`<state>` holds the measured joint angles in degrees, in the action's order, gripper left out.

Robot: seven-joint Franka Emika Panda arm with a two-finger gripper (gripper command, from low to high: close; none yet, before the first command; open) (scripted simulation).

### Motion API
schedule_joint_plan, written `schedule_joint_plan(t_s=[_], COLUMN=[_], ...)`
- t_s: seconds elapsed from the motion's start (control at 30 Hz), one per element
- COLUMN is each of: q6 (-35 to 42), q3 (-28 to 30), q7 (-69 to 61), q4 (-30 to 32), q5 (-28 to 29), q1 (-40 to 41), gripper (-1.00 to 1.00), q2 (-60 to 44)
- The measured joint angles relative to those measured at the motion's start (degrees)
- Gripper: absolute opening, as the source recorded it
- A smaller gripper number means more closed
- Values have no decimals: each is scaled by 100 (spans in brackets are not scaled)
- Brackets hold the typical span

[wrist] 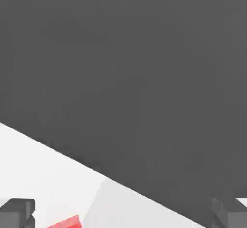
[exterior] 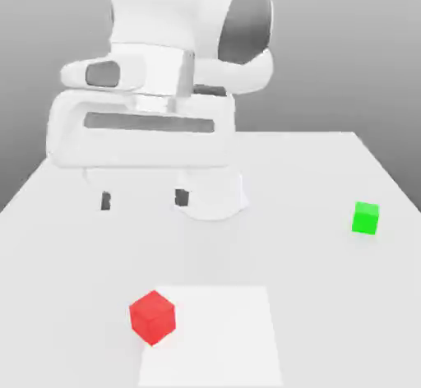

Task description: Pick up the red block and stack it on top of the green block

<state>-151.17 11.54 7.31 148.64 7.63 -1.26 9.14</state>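
The red block lies on the white table near the front, on the exterior view's left, at the edge of a lighter square patch. Over on the exterior view's right rests the green block, farther back. My gripper hangs open above the table behind the red block, its two dark fingertips wide apart with nothing between them. In the hand view the fingertips show at both lower corners, and a sliver of the red block appears between them.
The white arm's base stands on the table just behind the gripper. A lighter square patch marks the table's front. The table edge runs against a dark grey background.
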Motion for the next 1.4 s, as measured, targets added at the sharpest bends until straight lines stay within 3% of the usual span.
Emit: schedule_joint_plan(t_s=[0.17, 0.37, 0.4, 0.63, 0.83, 1.4], q6=[-578, -1548, -1697, -1711, -805, -167], q3=[107, -406, -499, -524, -215, -2312], q7=[-1768, -2643, -2704, -2708, -2270, -3877], q4=[488, 439, 413, 409, 581, 1147], q5=[-731, -1547, -1621, -1627, -1021, -1647], q1=[103, 475, 551, 574, 367, -3380], gripper=[0, 0, -100, -100, -100, -100], q2=[-1044, -2292, -2470, -2500, -1408, 0])
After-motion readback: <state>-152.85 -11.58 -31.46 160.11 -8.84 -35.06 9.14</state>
